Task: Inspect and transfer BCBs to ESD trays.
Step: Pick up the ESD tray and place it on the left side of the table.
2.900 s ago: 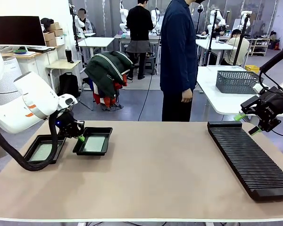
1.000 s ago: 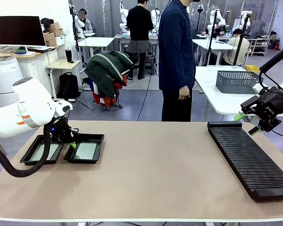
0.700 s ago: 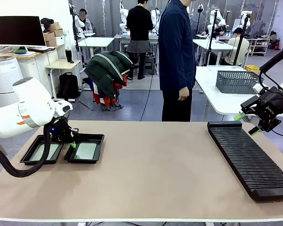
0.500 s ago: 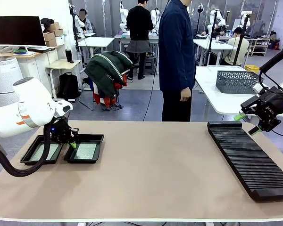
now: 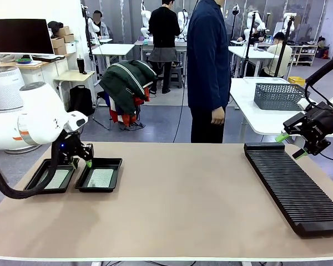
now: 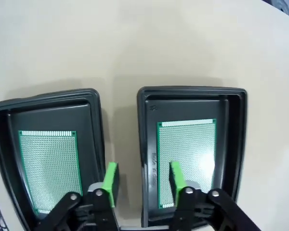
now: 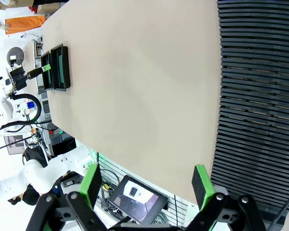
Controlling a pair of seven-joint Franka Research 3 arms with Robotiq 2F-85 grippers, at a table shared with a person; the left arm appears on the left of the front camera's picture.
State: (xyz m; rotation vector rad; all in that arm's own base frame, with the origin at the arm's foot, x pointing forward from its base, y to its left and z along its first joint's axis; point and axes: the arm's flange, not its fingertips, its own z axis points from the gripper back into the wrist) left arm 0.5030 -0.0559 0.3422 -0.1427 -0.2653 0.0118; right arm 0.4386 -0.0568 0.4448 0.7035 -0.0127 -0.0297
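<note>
We have just let go of the right tray (image 6: pixel 191 96); our left gripper (image 6: pixel 141 182) has opened and lifted clear. Both trays hold a BCB (image 6: pixel 187 161). Our right gripper (image 7: pixel 147 185) hangs open over the rack (image 7: pixel 257 96).

BCBs (image 6: pixel 187 150) in side-by-side ESD trays (image 6: pixel 147 144)

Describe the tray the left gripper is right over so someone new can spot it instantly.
On the tan table, look at its left end, where two black ESD trays sit side by side, each holding a green BCB. The one meant is the right tray of the pair, nearer the table's middle. The open left gripper hangs over its inner rim, unlike the left tray by the edge.
</note>
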